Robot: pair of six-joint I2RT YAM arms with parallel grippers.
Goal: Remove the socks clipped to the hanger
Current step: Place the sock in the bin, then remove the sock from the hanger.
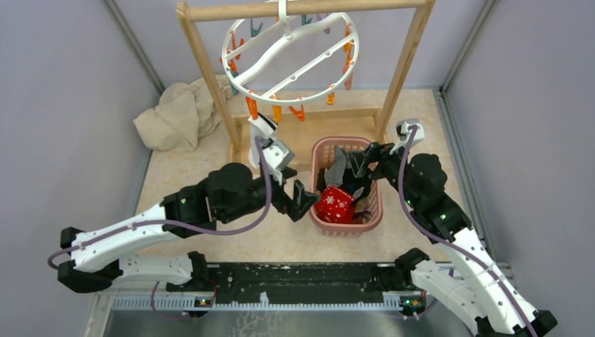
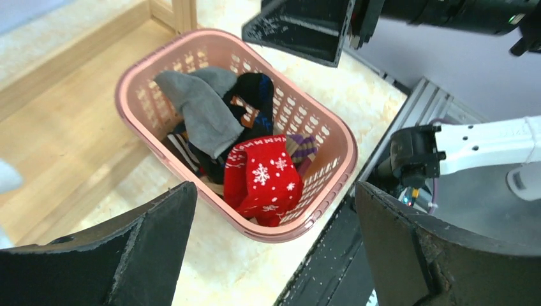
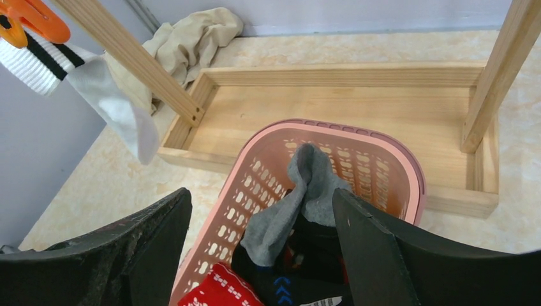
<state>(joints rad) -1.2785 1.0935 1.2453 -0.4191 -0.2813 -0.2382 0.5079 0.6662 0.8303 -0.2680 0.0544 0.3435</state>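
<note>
The white ring hanger [image 1: 288,49] hangs from the wooden rack's top bar, with orange and teal clips round its rim. One white sock with black stripes [image 1: 261,128] still dangles from an orange clip [image 3: 35,16]; the same sock [image 3: 96,83] shows at the upper left of the right wrist view. Several socks lie in the pink basket [image 1: 349,232], among them a red snowflake one [image 2: 261,178] and a grey one [image 3: 300,197]. My left gripper [image 1: 303,201] is open and empty just left of the basket. My right gripper [image 1: 356,174] hovers open over the basket, holding nothing.
The wooden rack's uprights and its base tray [image 3: 344,108] stand right behind the basket [image 3: 332,124]. A crumpled beige cloth [image 1: 179,112] lies at the back left against the wall. Grey walls close in both sides.
</note>
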